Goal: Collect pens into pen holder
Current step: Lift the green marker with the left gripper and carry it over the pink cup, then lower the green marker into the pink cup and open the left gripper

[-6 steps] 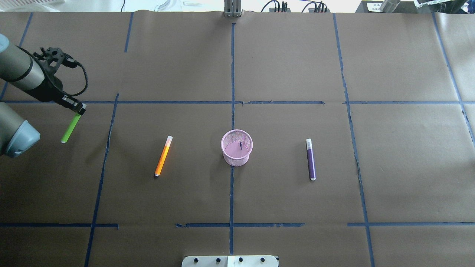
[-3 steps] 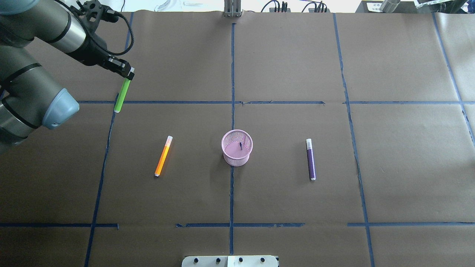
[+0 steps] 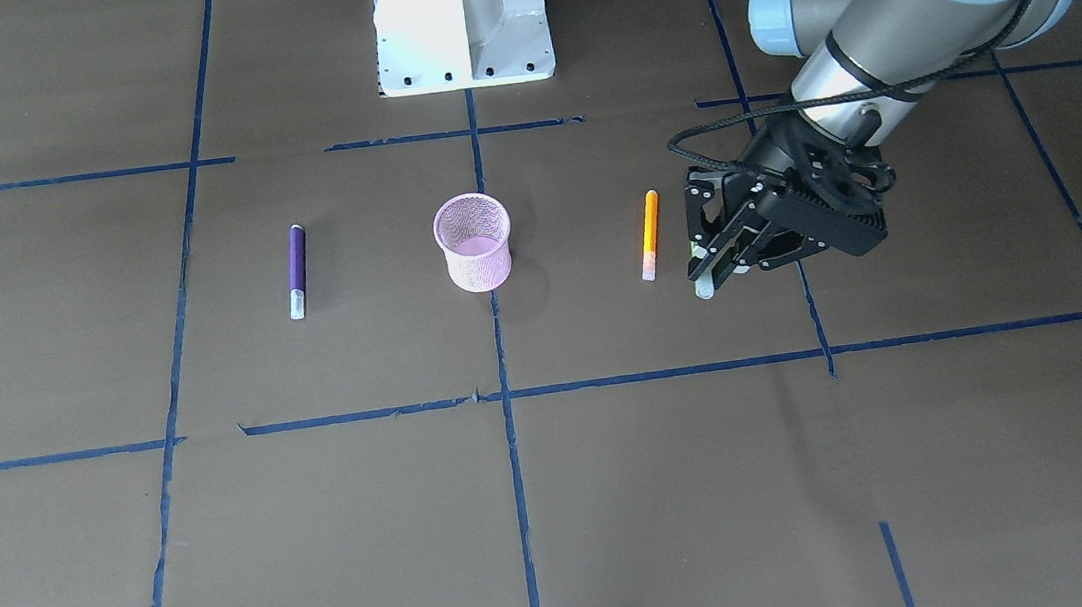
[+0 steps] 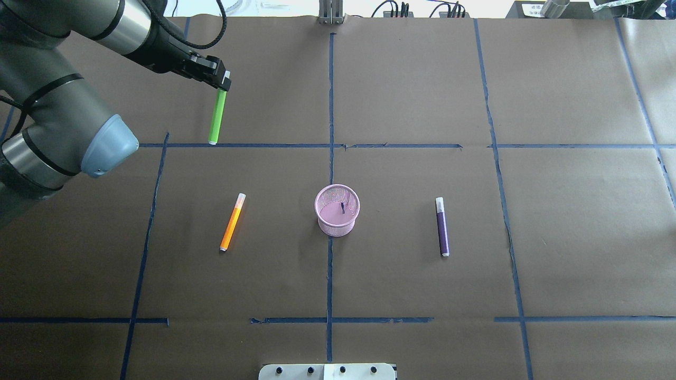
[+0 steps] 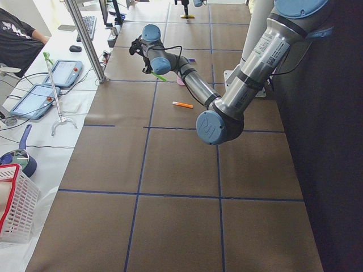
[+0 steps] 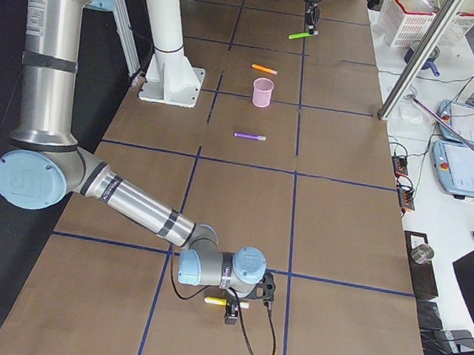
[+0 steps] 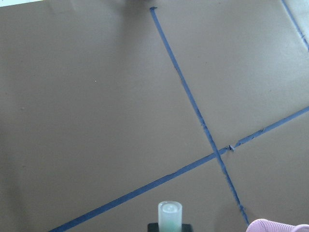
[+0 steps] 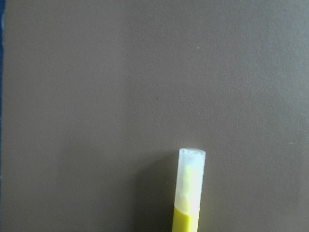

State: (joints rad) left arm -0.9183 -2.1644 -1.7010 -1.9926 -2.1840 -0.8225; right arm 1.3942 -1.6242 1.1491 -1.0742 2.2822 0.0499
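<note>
My left gripper [image 4: 224,84] is shut on the cap end of the green pen [image 4: 216,119], which hangs above the table, left of and beyond the pink mesh pen holder [image 4: 337,210]. In the front view this gripper [image 3: 711,271] hovers beside the orange pen [image 3: 649,235]. The orange pen [image 4: 232,222] lies left of the holder and the purple pen [image 4: 442,227] lies right of it. The left wrist view shows the green pen's pale cap [image 7: 170,215]. My right gripper [image 6: 236,305] is low at the table's far right end by a yellow pen [image 8: 189,193]; I cannot tell its state.
Blue tape lines cross the brown paper table cover. The white robot base plate [image 3: 461,20] sits at the robot's edge. A red and white basket [image 5: 14,204] and tablets [image 5: 59,71] lie off the table on the operators' side.
My left arm has swung from the table's far left towards the middle and away from the robot, carrying the green pen. The other pens and the holder have not moved.
</note>
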